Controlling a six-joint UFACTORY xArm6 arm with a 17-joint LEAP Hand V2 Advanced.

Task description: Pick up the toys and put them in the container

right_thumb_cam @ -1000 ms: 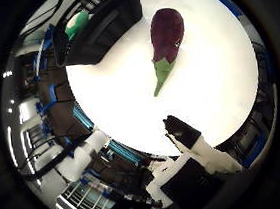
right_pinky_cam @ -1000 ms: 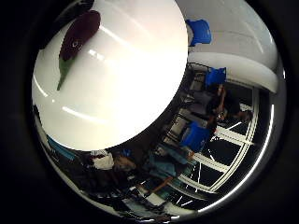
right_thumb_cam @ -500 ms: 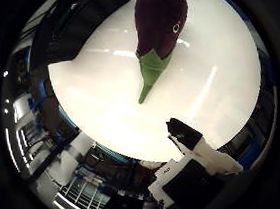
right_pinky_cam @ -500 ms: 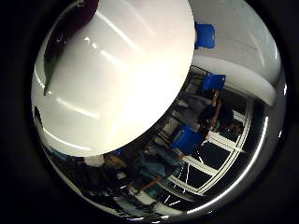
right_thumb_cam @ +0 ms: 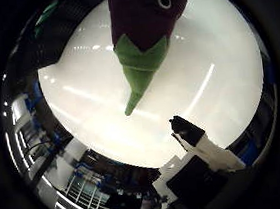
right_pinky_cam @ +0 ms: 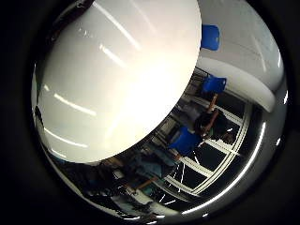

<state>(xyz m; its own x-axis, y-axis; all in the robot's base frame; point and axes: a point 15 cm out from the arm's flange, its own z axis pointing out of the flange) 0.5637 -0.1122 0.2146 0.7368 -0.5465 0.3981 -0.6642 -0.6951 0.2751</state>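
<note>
Beneath the palm, a round glossy white table (right_pinky_cam: pixel 112 84), streaked with reflected ceiling lights. Beyond its rim, a dim room with blue chairs (right_pinky_cam: pixel 213 84) and window frames. On the table, close to the palm, a purple plush eggplant toy with green stem and a button eye (right_thumb_cam: pixel 143 18). Nearby, one white, black-tipped finger of the hand (right_thumb_cam: pixel 199 143), straight, touching nothing; other fingers unseen, so grasp impossible to tell.

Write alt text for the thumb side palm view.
A purple plush eggplant toy with a green stem and a small eye lies on a round white table, filling much of the view, close to the palm. One white and black finger of the right hand reaches over the table.
</note>
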